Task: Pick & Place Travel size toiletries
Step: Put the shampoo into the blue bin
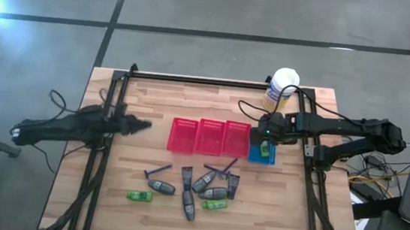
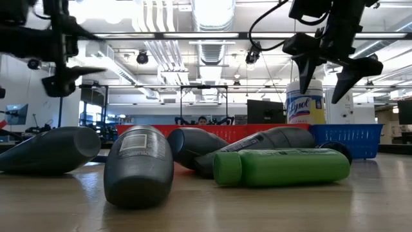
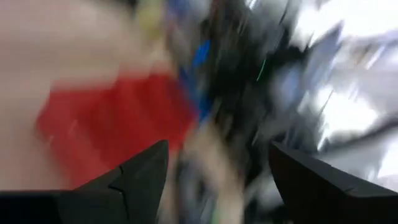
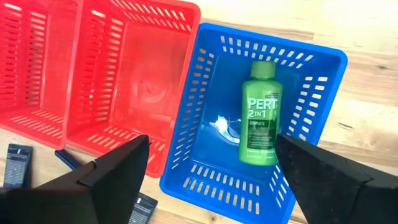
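Observation:
A green bottle (image 4: 261, 113) lies flat on the floor of the blue basket (image 4: 205, 93). My right gripper (image 4: 211, 180) hovers open above that basket and holds nothing; it also shows in the high view (image 1: 264, 140) and the low view (image 2: 328, 61). More toiletries lie on the table's near middle: two green bottles (image 1: 137, 196) (image 1: 215, 204), several dark grey tubes (image 1: 202, 181) and thin dark razors (image 1: 156, 172). My left gripper (image 1: 140, 126) is open and empty left of the red baskets (image 1: 210, 136); its wrist view (image 3: 217, 180) is blurred.
Three red baskets stand in a row at the table's middle, the blue one (image 1: 262, 152) at their right end. A white-and-yellow canister (image 1: 281, 88) stands at the far right. Black rails (image 1: 103, 158) run along the table's left and right sides.

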`<move>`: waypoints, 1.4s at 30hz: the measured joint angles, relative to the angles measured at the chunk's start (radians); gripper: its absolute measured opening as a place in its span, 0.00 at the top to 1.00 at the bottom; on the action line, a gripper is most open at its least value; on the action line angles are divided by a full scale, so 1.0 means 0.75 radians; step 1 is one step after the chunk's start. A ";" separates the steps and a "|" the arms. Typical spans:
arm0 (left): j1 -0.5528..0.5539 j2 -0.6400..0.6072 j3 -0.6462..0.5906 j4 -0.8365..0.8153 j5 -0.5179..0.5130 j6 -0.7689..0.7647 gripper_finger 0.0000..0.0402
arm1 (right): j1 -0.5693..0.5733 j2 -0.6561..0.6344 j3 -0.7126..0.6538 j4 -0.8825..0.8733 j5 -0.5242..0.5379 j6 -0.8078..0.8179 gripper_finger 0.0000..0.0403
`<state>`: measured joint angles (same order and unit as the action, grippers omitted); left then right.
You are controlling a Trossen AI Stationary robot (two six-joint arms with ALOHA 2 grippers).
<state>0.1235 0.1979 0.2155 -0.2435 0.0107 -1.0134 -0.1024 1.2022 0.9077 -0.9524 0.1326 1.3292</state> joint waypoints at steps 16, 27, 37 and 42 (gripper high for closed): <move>-0.776 0.879 0.558 -0.647 0.106 0.671 0.32 | 0.000 0.000 -0.001 0.003 -0.002 -0.008 0.11; -1.315 1.303 0.570 -0.455 -0.234 0.171 0.31 | -0.001 0.000 -0.001 0.002 0.002 -0.043 0.14; -1.344 1.607 0.588 -0.269 -0.225 0.165 0.31 | -0.001 0.000 -0.001 0.001 0.002 -0.068 0.16; -1.345 1.707 0.596 -0.270 -0.224 0.136 0.32 | -0.001 0.000 -0.001 0.001 0.001 -0.085 0.12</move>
<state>-0.8856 1.4780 0.6624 -0.4458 -0.1575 -0.9117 -0.1028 1.2022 0.9070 -0.9520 0.1334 1.2653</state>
